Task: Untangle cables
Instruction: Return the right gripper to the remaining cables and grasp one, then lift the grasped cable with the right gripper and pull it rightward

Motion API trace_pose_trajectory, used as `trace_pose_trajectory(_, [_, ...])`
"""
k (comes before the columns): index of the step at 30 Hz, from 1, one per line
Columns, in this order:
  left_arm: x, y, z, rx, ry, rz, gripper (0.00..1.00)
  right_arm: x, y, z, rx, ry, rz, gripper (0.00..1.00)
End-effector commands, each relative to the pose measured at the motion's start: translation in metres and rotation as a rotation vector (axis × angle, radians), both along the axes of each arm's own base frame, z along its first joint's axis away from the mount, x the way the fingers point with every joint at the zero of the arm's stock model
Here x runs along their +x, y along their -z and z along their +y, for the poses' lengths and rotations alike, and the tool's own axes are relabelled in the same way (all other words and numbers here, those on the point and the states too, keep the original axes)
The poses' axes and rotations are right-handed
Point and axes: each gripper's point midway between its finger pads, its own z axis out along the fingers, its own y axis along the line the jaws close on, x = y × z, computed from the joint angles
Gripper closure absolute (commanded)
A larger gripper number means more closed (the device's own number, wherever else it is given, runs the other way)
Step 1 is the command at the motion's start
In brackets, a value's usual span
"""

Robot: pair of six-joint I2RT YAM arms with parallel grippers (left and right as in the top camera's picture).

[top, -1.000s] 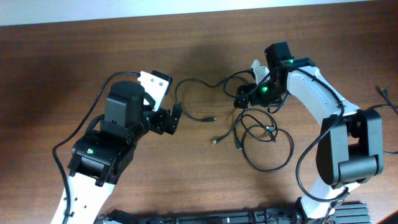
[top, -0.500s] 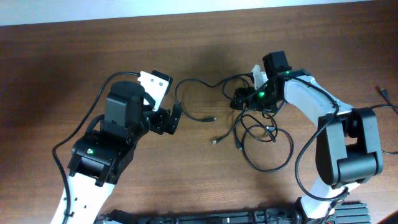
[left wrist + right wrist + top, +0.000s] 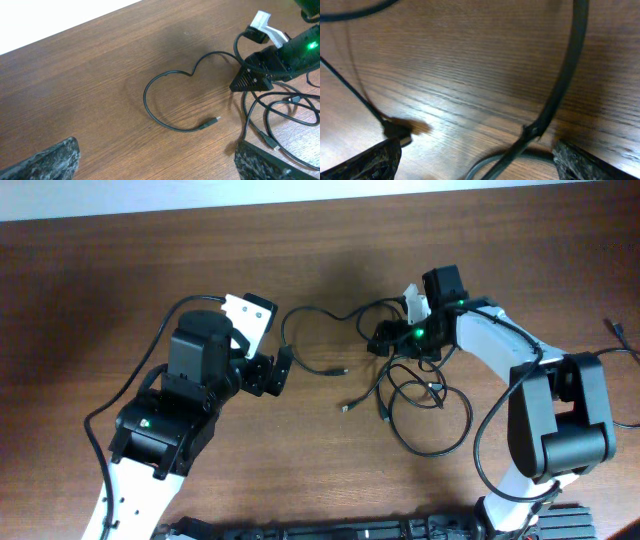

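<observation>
Thin black cables lie on the wooden table. One loose cable curves from near my left gripper to a small plug; it also shows in the left wrist view. A tangle of looped cables lies below my right gripper. My left gripper is open and empty, left of the loose cable, its fingertips apart above bare wood. My right gripper is open and low over the tangle's upper end. In the right wrist view a cable runs between its fingers.
The wooden table is bare at the back and left. A black cord end pokes in at the right edge. A black ridged strip runs along the front edge. My right arm's white link spans over the tangle's right side.
My right gripper has shifted a little to the left and lower, closer onto the cables. The left arm and the loose cable have not moved.
</observation>
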Motion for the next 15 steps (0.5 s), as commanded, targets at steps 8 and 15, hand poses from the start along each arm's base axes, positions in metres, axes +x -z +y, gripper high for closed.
trace_pose_trajectory(8, [-0.001, -0.005, 0.001, 0.002, 0.013, -0.009, 0.01, 0.002, 0.003, 0.009, 0.047, -0.004, -0.032, 0.32])
trace_pose_trajectory(15, [-0.001, -0.005, 0.000, 0.002, 0.014, -0.008, 0.01, 0.002, -0.003, 0.018, 0.105, -0.023, -0.035, 0.89])
